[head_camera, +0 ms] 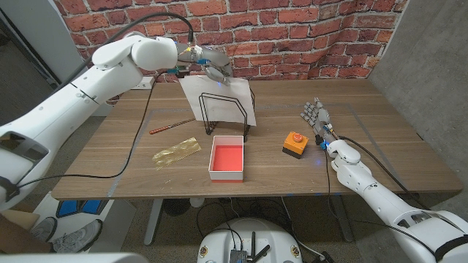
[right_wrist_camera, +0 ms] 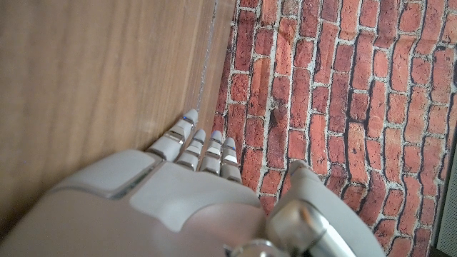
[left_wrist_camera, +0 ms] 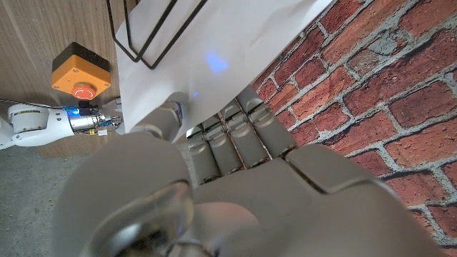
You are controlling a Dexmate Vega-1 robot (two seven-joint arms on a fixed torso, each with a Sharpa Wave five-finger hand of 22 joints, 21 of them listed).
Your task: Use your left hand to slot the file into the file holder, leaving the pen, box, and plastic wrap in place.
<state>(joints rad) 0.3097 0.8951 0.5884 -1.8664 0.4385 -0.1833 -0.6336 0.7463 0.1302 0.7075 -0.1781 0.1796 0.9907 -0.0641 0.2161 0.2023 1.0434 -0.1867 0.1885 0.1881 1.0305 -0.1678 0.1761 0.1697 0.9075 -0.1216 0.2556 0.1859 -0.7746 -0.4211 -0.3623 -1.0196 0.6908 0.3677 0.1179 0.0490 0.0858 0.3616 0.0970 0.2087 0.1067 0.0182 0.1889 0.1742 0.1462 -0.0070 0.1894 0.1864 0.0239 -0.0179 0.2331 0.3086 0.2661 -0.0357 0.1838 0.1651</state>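
The white file [head_camera: 219, 96] stands upright in the black wire file holder [head_camera: 225, 115] at the middle back of the table. My left hand [head_camera: 210, 64] grips the file's top edge from above. In the left wrist view its fingers [left_wrist_camera: 235, 139] pinch the white sheet [left_wrist_camera: 207, 57] above the holder's wires [left_wrist_camera: 153, 43]. My right hand [head_camera: 316, 117] hovers above the table at the right, fingers apart and holding nothing; the right wrist view shows its fingers [right_wrist_camera: 196, 143] over bare wood.
A red and white box [head_camera: 227, 158] sits in front of the holder. A pen [head_camera: 172, 126] and crumpled gold plastic wrap [head_camera: 175, 152] lie to its left. An orange button box [head_camera: 294, 143] stands beside my right hand. A brick wall backs the table.
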